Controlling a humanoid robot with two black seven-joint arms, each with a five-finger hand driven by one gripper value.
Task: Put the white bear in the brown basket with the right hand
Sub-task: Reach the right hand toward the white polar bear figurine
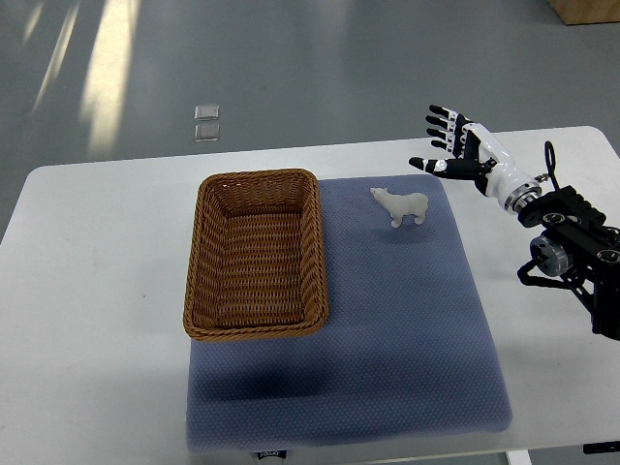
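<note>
The basket (257, 255) sits at the left of the blue mat (387, 320), its left wall overlapping the mat's left edge, and nothing lies in it. Its woven walls stand up around the floor, so a carried toy brought in low from the right could catch that near wall and tip or shove the basket sideways on the mat.

To the right of the basket, apart from it, the bear (401, 205) stands upright on the mat near its far edge, head toward the basket. It is small, with thin legs and a narrow body. That looks like the main risk: a finger arriving off-centre would likely knock it over or push it along the cloth instead of closing round it. A pinch on the head or a leg alone could let it swing and drop short of the basket.

Further right, the right hand (453, 145) hovers above the mat's far right corner, fingers spread wide and holding nothing, thumb pointing toward the bear. It is near the bear but not touching it. The left hand does not show.
</note>
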